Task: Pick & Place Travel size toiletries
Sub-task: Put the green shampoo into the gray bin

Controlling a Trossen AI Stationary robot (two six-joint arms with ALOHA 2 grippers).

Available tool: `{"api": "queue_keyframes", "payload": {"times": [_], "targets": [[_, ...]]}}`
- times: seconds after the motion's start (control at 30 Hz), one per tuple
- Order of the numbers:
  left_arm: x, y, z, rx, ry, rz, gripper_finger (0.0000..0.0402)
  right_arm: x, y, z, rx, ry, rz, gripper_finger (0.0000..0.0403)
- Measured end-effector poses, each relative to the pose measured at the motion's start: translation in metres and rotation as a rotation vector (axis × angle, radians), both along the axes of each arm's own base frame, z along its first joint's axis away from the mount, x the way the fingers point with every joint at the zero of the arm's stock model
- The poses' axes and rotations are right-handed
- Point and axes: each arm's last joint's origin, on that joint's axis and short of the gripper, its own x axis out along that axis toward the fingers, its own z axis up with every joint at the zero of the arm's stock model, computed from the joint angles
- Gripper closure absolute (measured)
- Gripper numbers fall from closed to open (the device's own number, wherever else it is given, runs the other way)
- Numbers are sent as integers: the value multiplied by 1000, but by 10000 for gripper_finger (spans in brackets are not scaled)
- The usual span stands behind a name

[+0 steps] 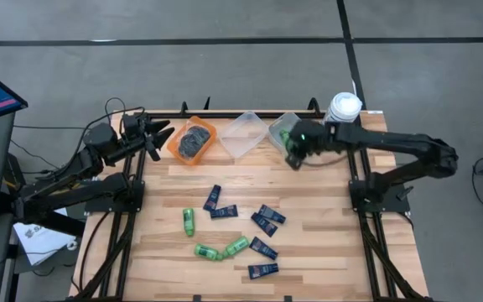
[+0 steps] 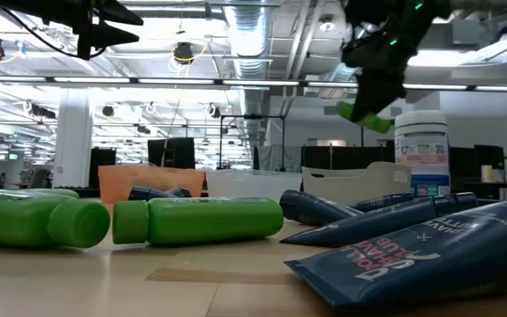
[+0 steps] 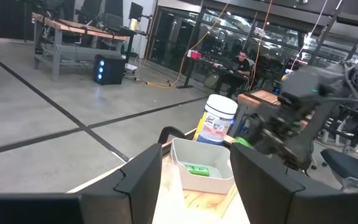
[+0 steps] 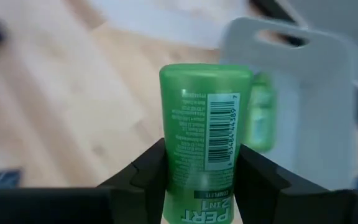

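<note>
right tool (image 4: 202, 171) grips a green bottle (image 4: 205, 149) above the clear bin (image 4: 316, 93); left tool (image 1: 159, 137) open, idle.

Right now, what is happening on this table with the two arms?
The right gripper holds a green mini bottle between its fingers, close to a clear bin at the table's far edge, which already holds one green bottle. The left gripper waits open beside the orange bin of dark items. More green bottles and navy tubes lie on the table, not yet sorted.
</note>
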Motion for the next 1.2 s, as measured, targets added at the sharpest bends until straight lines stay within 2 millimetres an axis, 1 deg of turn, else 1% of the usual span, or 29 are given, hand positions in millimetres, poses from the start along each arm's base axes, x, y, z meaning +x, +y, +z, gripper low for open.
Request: {"api": "queue_keyframes", "payload": {"times": [0.13, 0.23, 0.33, 0.5, 0.67, 0.83, 0.97, 1.13, 1.2], "targets": [[0, 0, 0, 0, 0, 0, 216, 7, -35, -5, -11, 20, -95, 263], [0, 0, 0, 0, 0, 0, 216, 13, -58, -16, 12, 72, -156, 263], [0, 0, 0, 0, 0, 1, 216, 20, -74, -30, 30, 126, -196, 263], [0, 0, 0, 0, 0, 0, 216, 29, -93, -53, 38, 218, -245, 263], [0, 0, 0, 0, 0, 0, 216, 33, -105, -70, 65, 269, -269, 262], [0, 0, 0, 0, 0, 0, 216, 35, -109, -81, 77, 298, -275, 255], [0, 0, 0, 0, 1, 0, 216, 36, -110, -86, 79, 321, -258, 227], [0, 0, 0, 4, 5, -4, 203, 38, -108, -84, 49, 328, -227, 178], [1, -1, 0, 5, 6, -45, 192, 37, -107, -79, 42, 317, -224, 165]]}}
